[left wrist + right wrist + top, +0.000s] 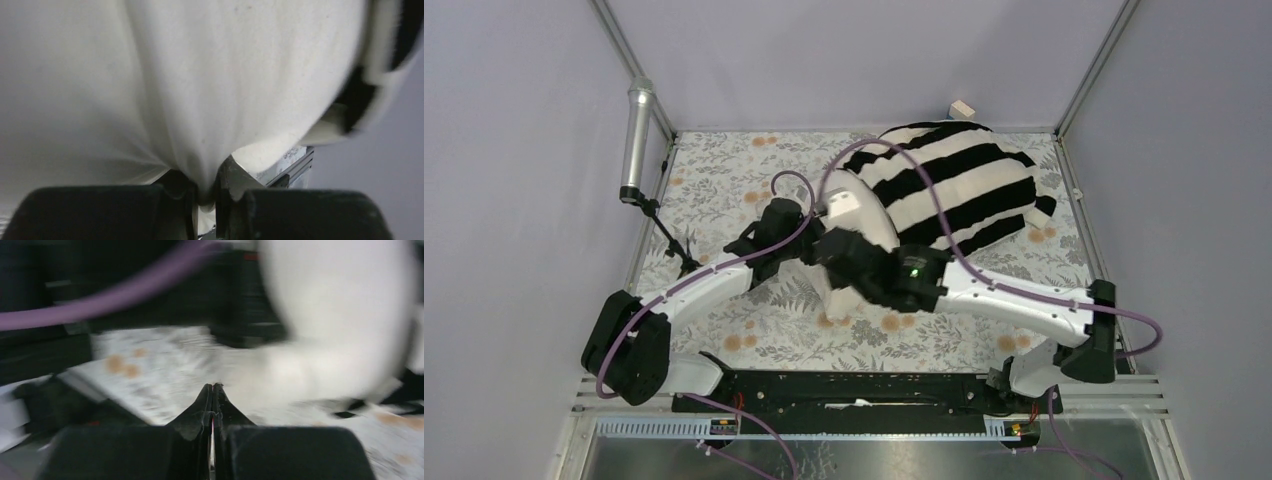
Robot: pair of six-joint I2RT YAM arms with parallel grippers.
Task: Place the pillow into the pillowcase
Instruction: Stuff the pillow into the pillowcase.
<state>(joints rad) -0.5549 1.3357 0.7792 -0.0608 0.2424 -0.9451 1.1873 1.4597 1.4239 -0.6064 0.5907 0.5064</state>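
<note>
The black-and-white striped pillowcase (pixel 959 185) lies at the back right of the table, bulging around most of the cream pillow (pixel 869 215), whose near-left end sticks out. My left gripper (pixel 822 212) is at that exposed end; in the left wrist view it (pixel 205 192) is shut on a pinch of the pillow's fabric (pixel 200 75), with the striped pillowcase edge (pixel 380 60) at the upper right. My right gripper (pixel 829 255) moves fast above the pillow's end. In its blurred wrist view it (pixel 213 387) is shut with nothing between its fingers, and the pillow (pixel 340 315) is ahead to the right.
The floral table covering (pixel 724 190) spreads under everything. A metal cylinder on a black stand (pixel 637 140) stands at the left edge. A small pale block (pixel 964 108) sits behind the pillowcase at the back wall. Metal frame posts (pixel 1079 190) bound the sides.
</note>
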